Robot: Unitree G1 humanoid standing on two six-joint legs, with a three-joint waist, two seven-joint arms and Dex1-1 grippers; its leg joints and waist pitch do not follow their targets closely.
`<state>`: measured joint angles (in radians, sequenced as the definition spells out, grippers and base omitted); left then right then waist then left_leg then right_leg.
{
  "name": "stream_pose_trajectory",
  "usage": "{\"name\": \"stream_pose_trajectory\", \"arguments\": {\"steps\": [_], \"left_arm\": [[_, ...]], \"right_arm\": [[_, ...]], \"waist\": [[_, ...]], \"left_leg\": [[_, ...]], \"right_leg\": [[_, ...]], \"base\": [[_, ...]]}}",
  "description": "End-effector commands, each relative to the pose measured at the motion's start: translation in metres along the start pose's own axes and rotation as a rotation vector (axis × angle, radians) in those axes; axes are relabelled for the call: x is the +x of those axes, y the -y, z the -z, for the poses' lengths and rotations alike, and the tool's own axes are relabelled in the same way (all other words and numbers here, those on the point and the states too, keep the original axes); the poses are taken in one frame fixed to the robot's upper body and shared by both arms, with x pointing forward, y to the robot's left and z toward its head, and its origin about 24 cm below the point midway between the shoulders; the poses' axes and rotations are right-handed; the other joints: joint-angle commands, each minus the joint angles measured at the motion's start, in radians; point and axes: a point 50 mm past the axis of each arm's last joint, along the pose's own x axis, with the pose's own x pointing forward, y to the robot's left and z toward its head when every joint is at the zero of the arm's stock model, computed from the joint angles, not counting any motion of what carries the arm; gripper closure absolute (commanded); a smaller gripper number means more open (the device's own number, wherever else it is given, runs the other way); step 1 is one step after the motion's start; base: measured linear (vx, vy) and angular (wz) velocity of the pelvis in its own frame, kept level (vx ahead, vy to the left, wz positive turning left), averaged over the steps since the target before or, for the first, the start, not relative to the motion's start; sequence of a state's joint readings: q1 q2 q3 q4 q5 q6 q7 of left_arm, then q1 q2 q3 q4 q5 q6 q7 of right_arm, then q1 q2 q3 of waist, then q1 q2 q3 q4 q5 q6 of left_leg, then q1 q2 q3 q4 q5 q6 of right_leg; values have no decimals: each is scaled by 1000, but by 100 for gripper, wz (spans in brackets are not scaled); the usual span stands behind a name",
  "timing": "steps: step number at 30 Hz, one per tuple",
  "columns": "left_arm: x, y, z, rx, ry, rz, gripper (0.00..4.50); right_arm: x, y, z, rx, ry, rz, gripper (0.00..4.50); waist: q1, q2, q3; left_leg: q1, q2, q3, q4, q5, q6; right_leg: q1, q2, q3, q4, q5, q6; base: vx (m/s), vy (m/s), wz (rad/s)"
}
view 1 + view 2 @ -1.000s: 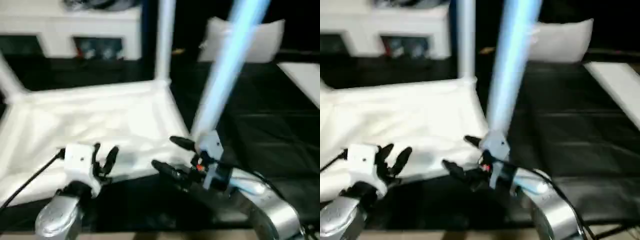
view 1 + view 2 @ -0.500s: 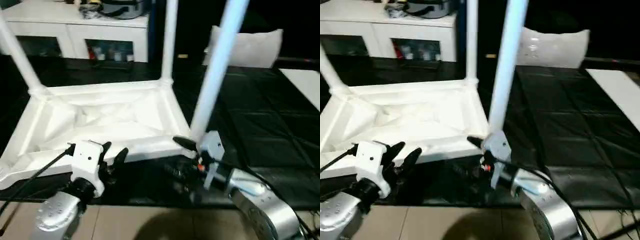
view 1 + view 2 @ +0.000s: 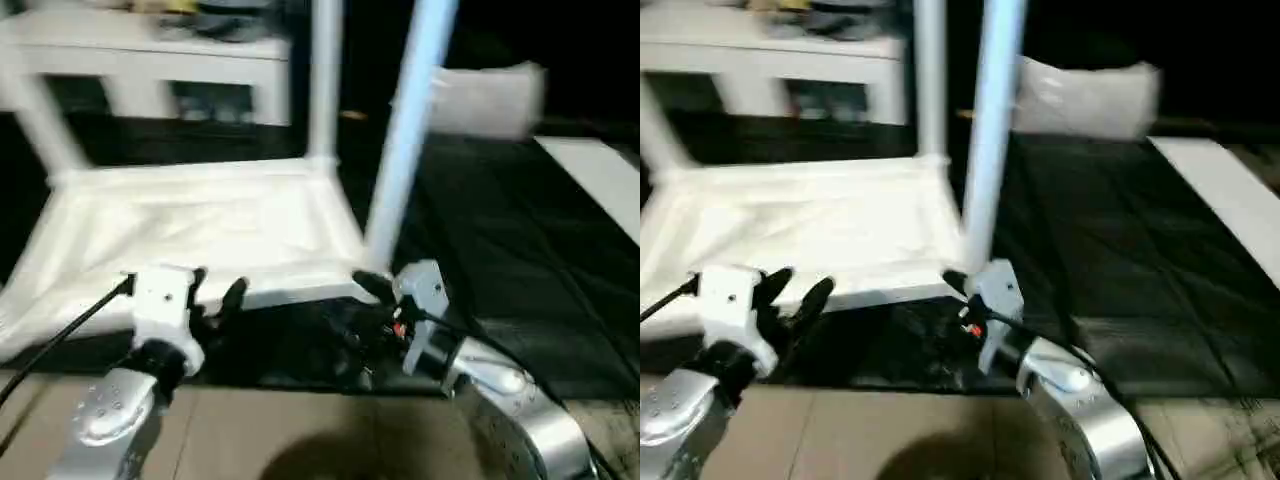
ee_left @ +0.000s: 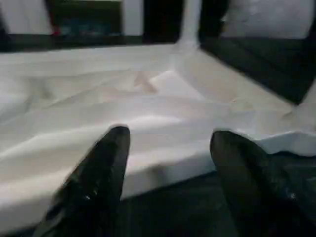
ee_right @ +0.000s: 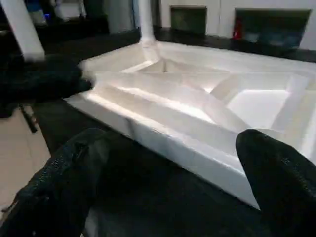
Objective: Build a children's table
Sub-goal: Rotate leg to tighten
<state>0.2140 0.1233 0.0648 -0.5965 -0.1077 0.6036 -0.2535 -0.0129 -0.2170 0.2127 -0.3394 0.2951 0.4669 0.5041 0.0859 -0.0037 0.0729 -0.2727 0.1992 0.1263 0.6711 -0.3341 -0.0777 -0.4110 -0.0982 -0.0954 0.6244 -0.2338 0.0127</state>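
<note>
The tabletop is lying upside down on a mat, and everything else is being placed from it. A leg is standing upright in its far right corner socket, another leg in its near right corner socket, and a third leg at its far left corner. The left gripper is being held just before the tabletop's near edge, toward the left. The right gripper is being held at the near right corner, just before the leg there. A cabinet is standing behind the tabletop. A cushion is lying behind it, to the right.
</note>
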Motion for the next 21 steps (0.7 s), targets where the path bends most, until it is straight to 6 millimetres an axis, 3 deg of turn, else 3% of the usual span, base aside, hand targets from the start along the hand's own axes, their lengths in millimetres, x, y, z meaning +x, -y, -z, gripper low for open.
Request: {"name": "stream_pose_trajectory", "arguments": {"steps": [1,2,3,4,5,6,7,8,9,10,11,12,13,14,15,16,18,19,20,21], "left_arm": [[6,-2,-7,0,26,-25,150],[7,-2,-8,2,32,-27,150],[9,-2,-11,1,46,-31,150],[9,-2,-11,-5,47,-38,150],[9,-3,-12,-25,45,-64,150],[10,-3,-12,-22,44,-54,150],[10,-3,-12,-22,44,-54,150],[10,-2,-12,-10,44,-42,150],[10,-3,-12,-7,45,-45,150],[10,-3,-12,-10,47,-51,150],[11,-3,-13,-12,52,-57,150],[12,-4,-14,-13,56,-61,150],[13,-4,-16,-13,61,-65,150],[14,-4,-18,-21,69,-70,150],[14,-4,-19,-30,75,-77,150],[15,-4,-21,-37,81,-83,150],[13,-6,-24,-29,88,-88,150],[11,-7,-24,-26,91,-91,150],[7,-11,-25,-27,96,-103,150],[4,-13,-25,-31,97,-110,150]], "right_arm": [[-4,3,3,6,-11,47,0],[-4,3,3,6,-12,51,0],[-4,4,3,7,-14,74,0],[-5,4,4,9,-13,84,0],[-6,6,4,18,-11,115,0],[-6,8,4,17,-17,138,0],[-6,8,4,17,-17,138,0],[-8,11,5,17,-23,186,0],[-9,13,5,18,-26,217,0],[-9,15,5,21,-28,245,0],[-10,16,5,22,-26,250,0],[-9,16,4,22,-24,254,0],[-9,17,3,18,-23,254,0],[-9,17,1,14,-23,258,0],[-9,18,1,12,-22,261,0],[-9,19,-2,-5,-26,265,0],[-8,19,-5,-42,-30,259,0],[-8,18,-7,-56,-30,255,0],[-8,15,-7,-70,-30,254,0],[-9,14,-6,-64,-28,259,0]], "waist": [[-8,-13,-34],[-29,12,-40],[-21,51,-36],[67,76,-38],[57,25,-22],[67,-31,-9],[89,-2,-18],[96,-35,-33],[116,-25,-38],[106,13,-62],[89,33,-70],[87,42,-78],[71,49,-81],[59,52,-76],[53,49,-78],[31,33,-71],[14,31,-57],[10,35,-56],[0,41,-46],[-6,37,-43]], "left_leg": [[-12,-36,13,-37,-157,76],[-24,-20,23,-67,-232,113],[-107,25,27,-159,-357,139],[-198,41,24,-190,-477,132],[-133,56,75,-122,-380,147],[-64,-13,29,96,-102,63],[-78,-23,-4,129,1,72],[-146,-26,-59,95,37,80],[-132,-24,-56,43,67,71],[-70,-12,-39,-61,136,56],[-72,-13,-45,-96,61,74],[-59,3,-50,-104,6,58],[-71,8,-61,-122,-24,10],[-84,7,-63,-137,-56,-41],[-83,4,-61,-137,-54,-60],[-97,-4,-52,-141,-28,-87],[-110,-13,-46,-145,-38,-92],[-108,-14,-44,-145,-48,-95],[-113,-16,-42,-148,-93,-96],[-114,-15,-41,-153,-119,-96]], "right_leg": [[31,-95,-18,-209,-958,137],[56,-61,-105,-197,-778,180],[134,-21,-143,-38,-600,161],[194,-28,-51,201,-305,39],[132,-19,90,206,-421,21],[-28,-171,195,-166,-1176,179],[-21,-186,253,-173,-1242,126],[60,-175,244,-113,-1031,62],[54,-137,219,-95,-887,36],[21,-38,140,-40,-484,-58],[16,27,103,-4,-208,-102],[17,25,106,-3,-134,-109],[34,29,101,-6,-2,-106],[45,28,96,-15,63,-92],[46,26,94,-20,94,-84],[58,17,92,-33,157,-69],[63,10,96,-44,167,-47],[61,7,97,-46,165,-43],[59,3,100,-57,141,-36],[61,0,100,-60,114,-35]], "base": [[25,58,-37],[-20,24,-29],[-20,24,-29],[0,0,0],[34,-60,5],[34,-60,5],[0,0,0],[18,53,0],[18,53,0],[18,91,9],[-67,76,22],[-67,76,22],[-34,98,9],[7,130,-4],[7,130,-4],[-3,107,-4],[0,72,-6],[0,0,0],[0,0,0],[0,0,0]]}}
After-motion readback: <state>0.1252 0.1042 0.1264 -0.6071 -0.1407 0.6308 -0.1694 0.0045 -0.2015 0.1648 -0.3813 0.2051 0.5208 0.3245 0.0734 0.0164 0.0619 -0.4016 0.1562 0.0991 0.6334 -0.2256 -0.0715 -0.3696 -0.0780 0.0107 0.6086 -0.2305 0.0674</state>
